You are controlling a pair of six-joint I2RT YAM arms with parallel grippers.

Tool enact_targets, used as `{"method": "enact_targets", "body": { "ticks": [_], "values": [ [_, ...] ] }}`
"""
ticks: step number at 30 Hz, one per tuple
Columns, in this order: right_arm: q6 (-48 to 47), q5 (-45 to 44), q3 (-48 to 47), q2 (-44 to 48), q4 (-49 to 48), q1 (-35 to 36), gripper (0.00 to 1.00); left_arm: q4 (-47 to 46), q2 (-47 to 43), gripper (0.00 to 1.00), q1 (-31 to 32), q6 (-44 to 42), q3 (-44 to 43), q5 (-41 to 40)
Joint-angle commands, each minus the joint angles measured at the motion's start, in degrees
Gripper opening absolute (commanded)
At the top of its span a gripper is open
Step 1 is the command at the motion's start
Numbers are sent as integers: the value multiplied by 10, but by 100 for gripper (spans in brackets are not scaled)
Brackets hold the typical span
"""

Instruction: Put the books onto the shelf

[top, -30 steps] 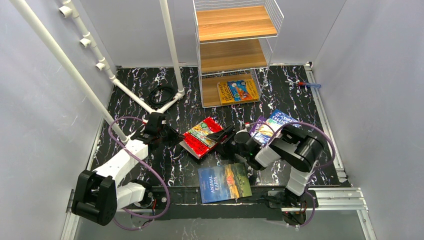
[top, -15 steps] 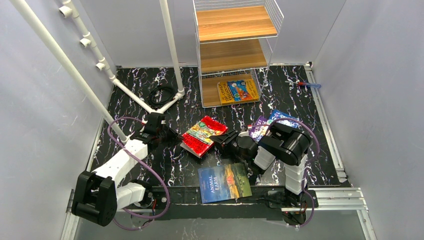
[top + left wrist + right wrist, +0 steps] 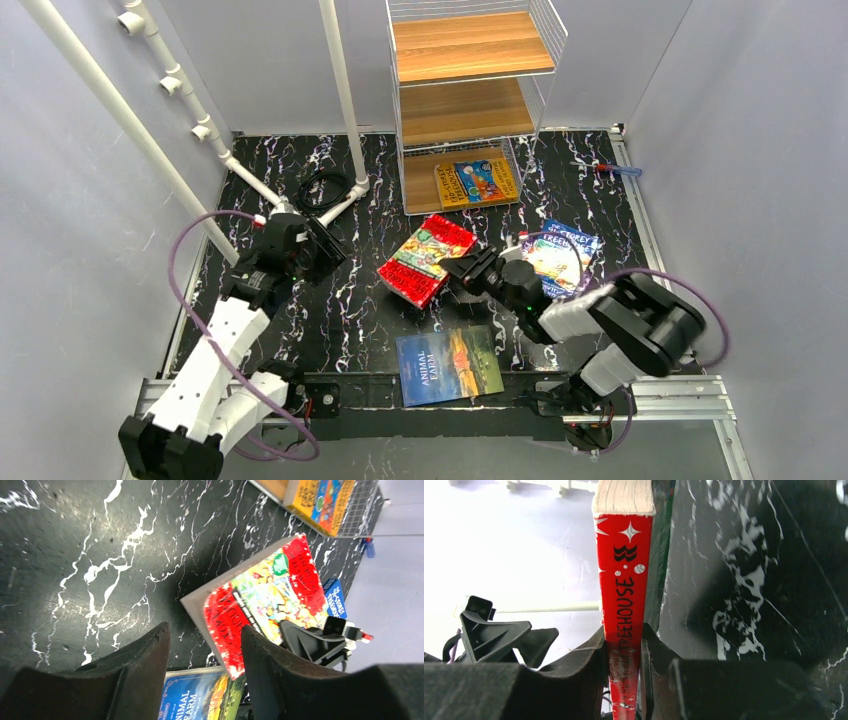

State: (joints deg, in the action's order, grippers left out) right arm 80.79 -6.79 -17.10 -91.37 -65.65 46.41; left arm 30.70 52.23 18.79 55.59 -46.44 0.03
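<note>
The red book is tilted up off the black marble table, and my right gripper is shut on its right edge. In the right wrist view the red spine is pinched between the fingers of that gripper. My left gripper stands open to the left of the book, apart from it; from its wrist its fingertips frame the red book. The Animal Farm book lies flat near the front edge. A blue book lies to the right. The shelf stands at the back, with a yellow-blue book on its bottom board.
A white pipe frame slants across the back left, its foot near a coil of black cable. A small red and blue tool lies by the right wall. Grey walls close in both sides.
My right gripper has shut on the red book and carried it up and toward the back. My left gripper has opened and drawn back to the left.
</note>
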Motion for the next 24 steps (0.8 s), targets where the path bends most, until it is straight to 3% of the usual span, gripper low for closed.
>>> {"method": "enact_targets", "body": {
  "ticks": [1,5,9,24],
  "values": [
    [-99,23,-9,129,88,-41,1,88,-39,52,-7,-52,-41,-57],
    [-123,12,-10,210,168,-84,1,100,-65,52,-9,-59,-52,-75],
    [-123,18,-23,223,171,-123,1,96,-72,52,-9,-61,-55,-81],
    [-60,-60,-157,72,78,-164,1,88,-86,51,-9,-63,-55,-73]
  ]
}}
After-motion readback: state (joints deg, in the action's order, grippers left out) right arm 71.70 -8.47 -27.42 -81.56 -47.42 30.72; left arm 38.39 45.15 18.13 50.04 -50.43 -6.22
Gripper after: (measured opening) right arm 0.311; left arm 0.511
